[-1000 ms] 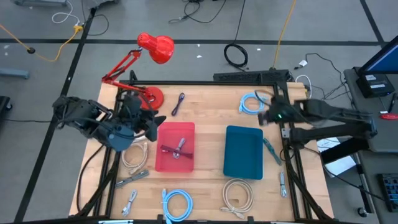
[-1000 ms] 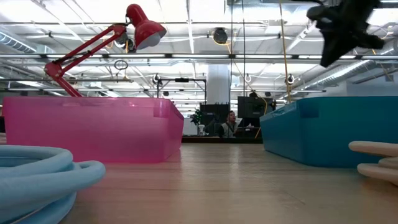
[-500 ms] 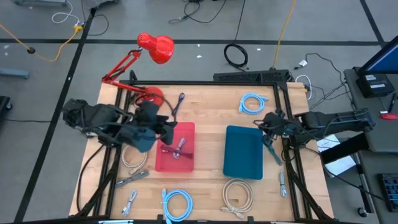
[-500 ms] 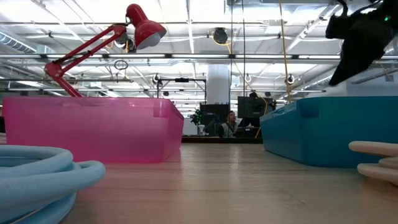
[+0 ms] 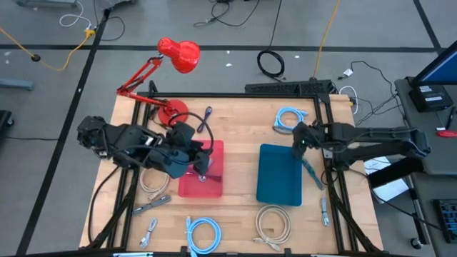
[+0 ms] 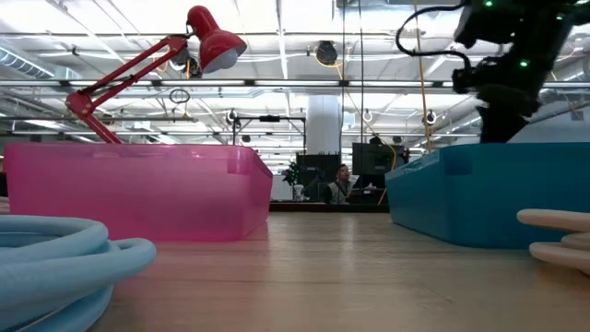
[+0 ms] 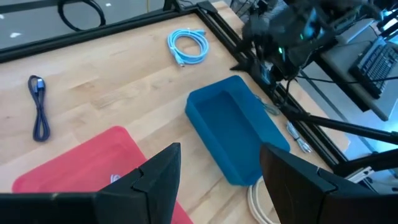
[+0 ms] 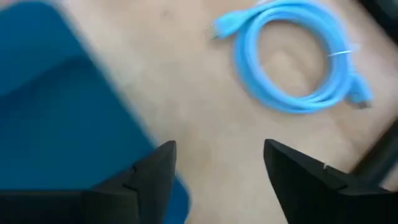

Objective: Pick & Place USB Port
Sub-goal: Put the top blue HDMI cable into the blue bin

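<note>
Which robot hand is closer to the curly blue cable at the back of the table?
The right tool. It sits beside the coiled blue cable, at the blue bin's back corner. The left tool is over the pink bin, across the table.

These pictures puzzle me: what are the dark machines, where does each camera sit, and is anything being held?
They are two robot arms at a wooden table. One camera looks straight down, one sits at table-top height, and one rides on each wrist. The left gripper hangs open over the pink bin, which has cables inside. The right gripper is open by the blue bin's far corner, near a coiled light blue cable. More coiled cables lie around, and a red desk lamp stands at a corner. Neither gripper holds anything.
</note>
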Available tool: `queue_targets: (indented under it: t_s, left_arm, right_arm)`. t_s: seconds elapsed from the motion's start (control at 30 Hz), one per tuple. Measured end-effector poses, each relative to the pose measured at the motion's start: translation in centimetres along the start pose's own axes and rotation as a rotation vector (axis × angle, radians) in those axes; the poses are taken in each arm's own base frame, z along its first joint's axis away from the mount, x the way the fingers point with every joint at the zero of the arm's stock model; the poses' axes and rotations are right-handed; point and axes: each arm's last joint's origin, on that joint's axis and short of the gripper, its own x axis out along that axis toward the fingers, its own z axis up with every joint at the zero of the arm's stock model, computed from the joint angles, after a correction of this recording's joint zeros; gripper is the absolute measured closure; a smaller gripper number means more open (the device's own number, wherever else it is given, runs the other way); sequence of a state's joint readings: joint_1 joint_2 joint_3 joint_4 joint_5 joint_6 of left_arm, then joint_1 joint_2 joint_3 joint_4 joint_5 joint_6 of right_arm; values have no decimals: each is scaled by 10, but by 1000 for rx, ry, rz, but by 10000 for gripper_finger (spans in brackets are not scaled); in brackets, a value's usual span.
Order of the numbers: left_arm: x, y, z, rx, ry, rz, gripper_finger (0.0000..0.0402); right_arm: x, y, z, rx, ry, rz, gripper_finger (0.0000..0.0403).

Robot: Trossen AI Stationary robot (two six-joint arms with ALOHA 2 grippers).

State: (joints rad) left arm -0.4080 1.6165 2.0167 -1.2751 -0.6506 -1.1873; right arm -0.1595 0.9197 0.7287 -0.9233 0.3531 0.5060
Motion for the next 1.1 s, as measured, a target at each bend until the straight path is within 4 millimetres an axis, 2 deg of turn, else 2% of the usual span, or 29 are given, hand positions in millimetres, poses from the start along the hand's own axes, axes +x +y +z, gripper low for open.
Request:
queue_targets:
  t_s: [0.2,0.43,0.53,0.7,0.83,0.97,1.1]
  left_arm:
    - [-2,-1,-2,9,-4,-4,179]
    - [-2,-1,-2,16,-6,-4,179]
    - [-3,-2,-4,21,-6,-7,179]
    - [-8,-4,-9,37,-14,-17,179]
    - [-12,-6,-13,50,-39,-18,179]
    - [-17,-7,-18,69,-71,-21,179]
    - [-25,-10,-26,101,-104,-30,179]
  right_arm:
    - [0,-24,34,181,29,-46,162]
    - [34,-58,84,331,204,-27,157]
    - [48,-66,106,409,260,9,156]
    - [68,-77,133,632,309,-34,159]
    - [78,-77,143,748,320,-53,160]
    - [87,-76,141,914,357,-115,160]
    - [91,-77,144,1074,314,-159,160]
